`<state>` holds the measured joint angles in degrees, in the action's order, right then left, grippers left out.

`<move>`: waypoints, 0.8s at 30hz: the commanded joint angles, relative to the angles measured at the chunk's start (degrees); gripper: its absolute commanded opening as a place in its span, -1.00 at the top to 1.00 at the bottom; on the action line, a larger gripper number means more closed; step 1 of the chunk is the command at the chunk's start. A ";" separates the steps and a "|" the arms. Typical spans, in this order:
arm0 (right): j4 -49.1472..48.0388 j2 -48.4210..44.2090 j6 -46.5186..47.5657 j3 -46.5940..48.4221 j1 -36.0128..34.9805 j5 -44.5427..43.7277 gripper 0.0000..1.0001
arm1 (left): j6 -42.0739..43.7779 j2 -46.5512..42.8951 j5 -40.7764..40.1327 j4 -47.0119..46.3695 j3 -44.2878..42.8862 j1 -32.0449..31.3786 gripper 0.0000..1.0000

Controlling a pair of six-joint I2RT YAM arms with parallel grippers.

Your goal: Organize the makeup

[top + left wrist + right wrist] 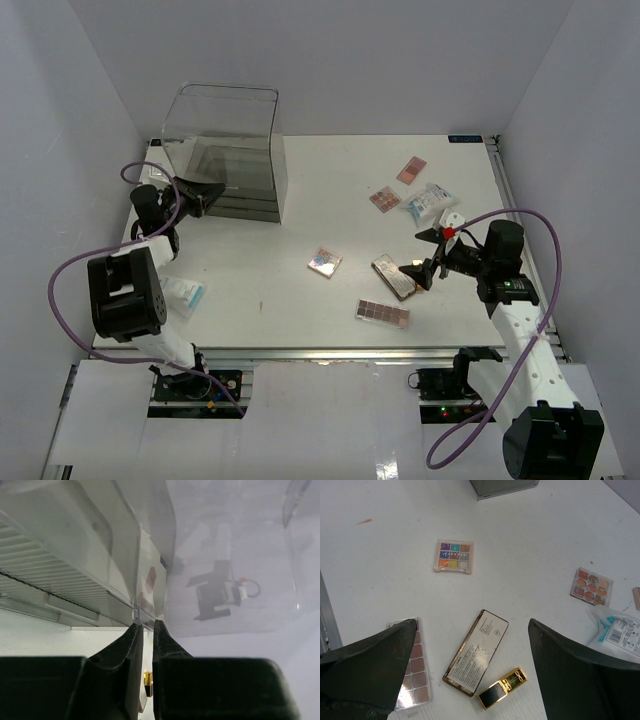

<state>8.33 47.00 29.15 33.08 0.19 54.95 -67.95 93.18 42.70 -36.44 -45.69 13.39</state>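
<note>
Over on the right side of the table (545, 540), the right gripper (472, 627) hangs spread wide with nothing in it. It's right above the silver case (476, 652), and a gold tube (502, 687) lies just beside that. A brown palette (417, 672) sits by its left finger, a colourful palette (454, 556) is further up, and an orange palette (591, 586) is next to a blue-white packet (620, 635). The left gripper (144, 632) has its fingers almost together at the clear box (100, 540) edge. Honestly can't tell if it's pinching the wall.
</note>
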 commanded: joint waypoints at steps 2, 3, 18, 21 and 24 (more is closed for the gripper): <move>-2.32 0.18 0.69 -0.08 -0.10 2.48 -0.97 | 3.35 -12.66 1.36 -3.91 1.48 -0.47 0.94; -2.44 0.15 0.59 -0.06 -0.10 2.58 -0.97 | 3.32 -14.24 1.19 -3.56 1.97 -0.47 0.95; -6.11 27.11 -21.62 26.94 -15.09 -9.56 -1.00 | -1.60 -21.00 1.66 -5.23 1.75 -0.49 0.95; -1.37 32.35 -20.15 34.29 -17.56 -21.31 -0.99 | -2.40 -21.07 1.65 -5.78 1.42 -0.51 0.95; 3.17 37.33 -17.55 39.50 -17.79 -36.09 -0.96 | -2.81 -20.99 1.51 -6.40 1.12 -0.48 0.95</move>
<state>4.80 78.91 10.40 64.51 -17.12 41.73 -70.27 74.13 43.19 -38.77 -42.78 13.26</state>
